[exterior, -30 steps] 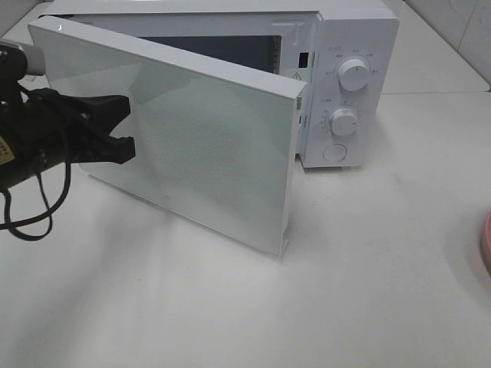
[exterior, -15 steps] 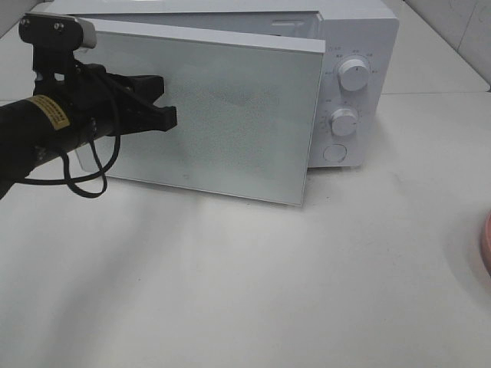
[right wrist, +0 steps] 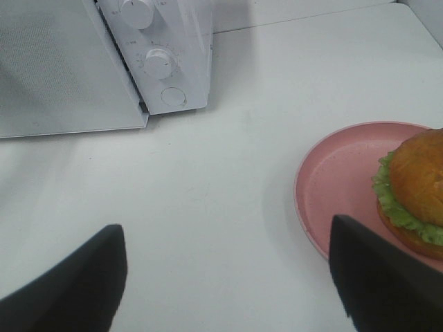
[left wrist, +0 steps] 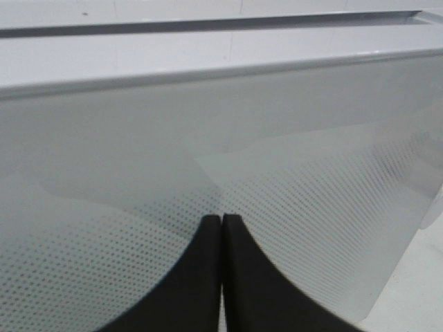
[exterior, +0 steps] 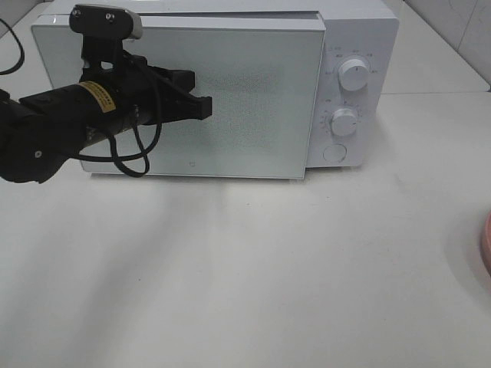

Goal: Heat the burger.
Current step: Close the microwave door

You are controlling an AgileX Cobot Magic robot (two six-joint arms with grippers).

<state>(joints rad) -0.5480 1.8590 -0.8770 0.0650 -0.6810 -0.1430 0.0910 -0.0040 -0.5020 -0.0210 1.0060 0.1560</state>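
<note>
Two grippers are seen: the left gripper (exterior: 201, 106) is fully closed on nothing, its tips pressed to the microwave door (exterior: 253, 92), which is shut or nearly so. The right gripper (right wrist: 228, 277) is spread wide and empty. The burger (right wrist: 415, 194) is found upright on the pink plate (right wrist: 332, 187), well apart from the microwave (exterior: 357, 84), nearer the right arm, just beyond and to one side of its jaws.

Unreadable print on left arm's yellow label (exterior: 98, 93)

Golden-bunned burger (right wrist: 417, 190) with green lettuce sits on pink plate (right wrist: 339, 183).
</note>
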